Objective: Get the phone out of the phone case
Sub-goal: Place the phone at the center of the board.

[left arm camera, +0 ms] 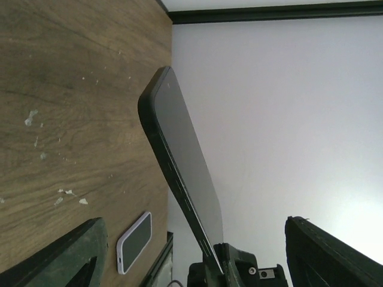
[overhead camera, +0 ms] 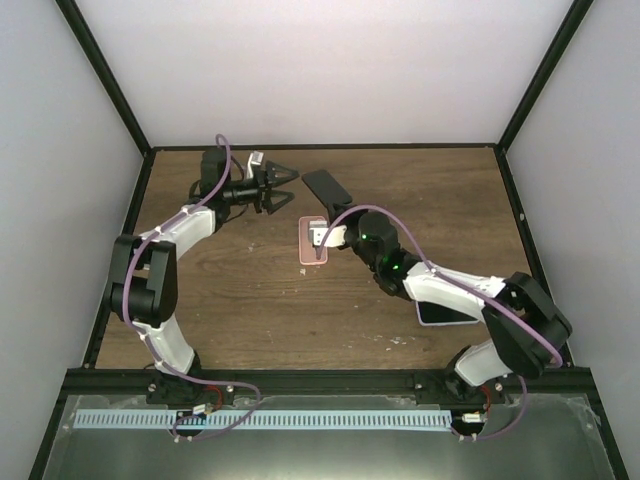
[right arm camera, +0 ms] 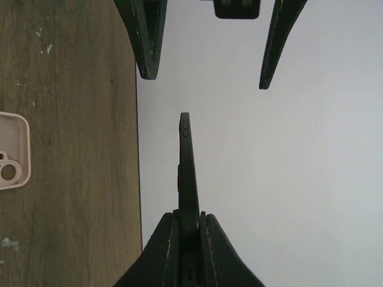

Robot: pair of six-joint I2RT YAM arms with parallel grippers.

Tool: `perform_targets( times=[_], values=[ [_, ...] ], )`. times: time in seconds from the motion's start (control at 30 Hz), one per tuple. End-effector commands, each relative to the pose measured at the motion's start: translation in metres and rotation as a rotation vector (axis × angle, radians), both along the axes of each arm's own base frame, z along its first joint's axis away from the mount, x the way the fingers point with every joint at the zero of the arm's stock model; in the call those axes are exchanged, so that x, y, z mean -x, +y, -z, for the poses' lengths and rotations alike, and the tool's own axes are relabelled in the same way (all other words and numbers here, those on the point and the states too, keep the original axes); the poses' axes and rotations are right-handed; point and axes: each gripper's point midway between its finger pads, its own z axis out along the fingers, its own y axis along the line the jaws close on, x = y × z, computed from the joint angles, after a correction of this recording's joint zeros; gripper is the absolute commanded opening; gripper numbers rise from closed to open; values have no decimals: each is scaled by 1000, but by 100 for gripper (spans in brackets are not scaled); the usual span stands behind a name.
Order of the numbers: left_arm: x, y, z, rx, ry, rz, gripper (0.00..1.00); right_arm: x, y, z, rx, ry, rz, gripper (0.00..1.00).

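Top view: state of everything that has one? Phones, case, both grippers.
phone: out of its case, held in the air by one end
phone case: empty, flat on the table
right gripper: shut on the phone
left gripper: open, holding nothing, facing the phone's free end
white phone: flat on the table, partly under the right arm

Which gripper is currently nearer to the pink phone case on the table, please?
Right. The right gripper, shut on the black phone, hangs close by the pink case's far edge. The left gripper, open, is farther off toward the back wall.
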Motion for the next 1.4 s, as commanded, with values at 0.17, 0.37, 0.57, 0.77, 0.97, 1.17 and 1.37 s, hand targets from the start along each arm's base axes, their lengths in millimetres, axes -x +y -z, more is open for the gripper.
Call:
perform_targets(
  times=[0.17, 0.37, 0.57, 0.77, 0.97, 1.17, 1.37],
  values=[
    [9, -18, -15, 43, 20, 15, 73, 3, 25, -54, -54, -198, -11, 1],
    [6, -31, -13, 39, 35, 7, 62, 1, 39, -63, -78, -218, -41, 1],
    [-6, -28, -13, 50, 49, -25, 35, 1, 43, -60, -60, -254, -51, 1],
    [-15, -23, -13, 50, 40, -69, 17, 8, 42, -60, -44, -291, -75, 1],
    [-25, -9, -18, 30, 21, -79, 0, 10, 39, -50, -54, -191, -76, 48],
    [-29, 11, -29, -55, -129, -55, 0, 18, 28, -7, -43, 137, -95, 88],
    [-15, 15, -47, -70, -349, 95, 0, 29, 26, -20, -240, 698, -160, 96]
  ],
)
